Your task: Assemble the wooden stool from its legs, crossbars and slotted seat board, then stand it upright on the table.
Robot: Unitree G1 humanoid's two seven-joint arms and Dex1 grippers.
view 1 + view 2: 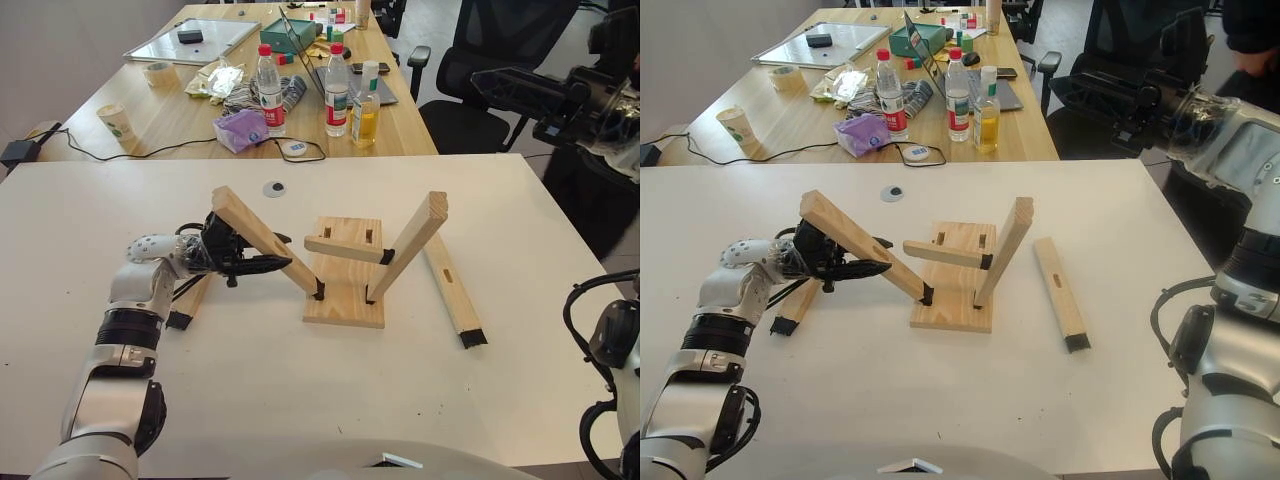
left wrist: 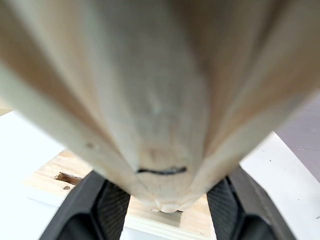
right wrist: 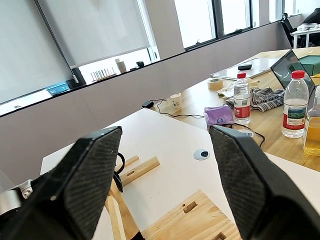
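left pincer clamped mid-length on the tilted leg, foot in a slot of the seat board; stiff, light wood i'd say, best held near the joint. right pincer gapes, raised.

You've got a white table up front and a wooden table behind it, cluttered with water bottles, a paper cup and a whiteboard. Black office chairs right. Grey wall, daylit windows, roller blind down.
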